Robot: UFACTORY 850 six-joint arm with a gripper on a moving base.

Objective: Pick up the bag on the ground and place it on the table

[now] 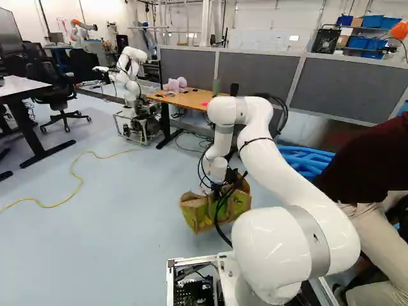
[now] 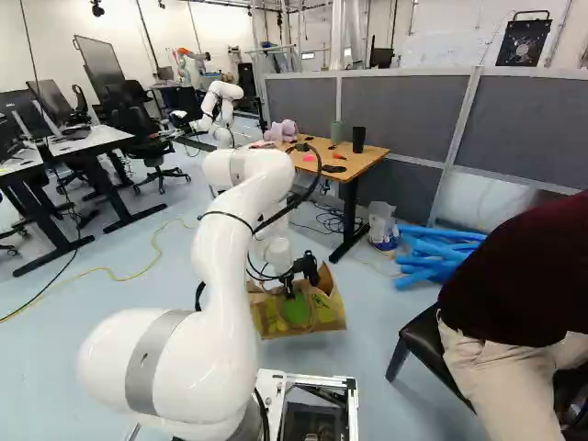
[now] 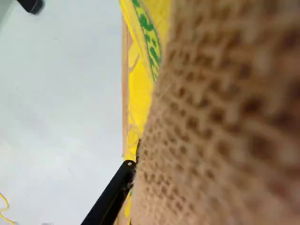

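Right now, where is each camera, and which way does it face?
Left base view: behind and left of the white arm, facing ahead, slightly down; arm shows.
Right base view: behind and right, facing likewise; arm shows.
Wrist view: along the gripper, partly seen, onto the woven bag.
Base views share arm, bag, wooden-topped table.

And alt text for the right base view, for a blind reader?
A white robot arm reaches down, its black gripper at a brown bag with green and yellow print. Beyond stands a wooden-topped table bearing a black cup; blue tubes lie nearby.
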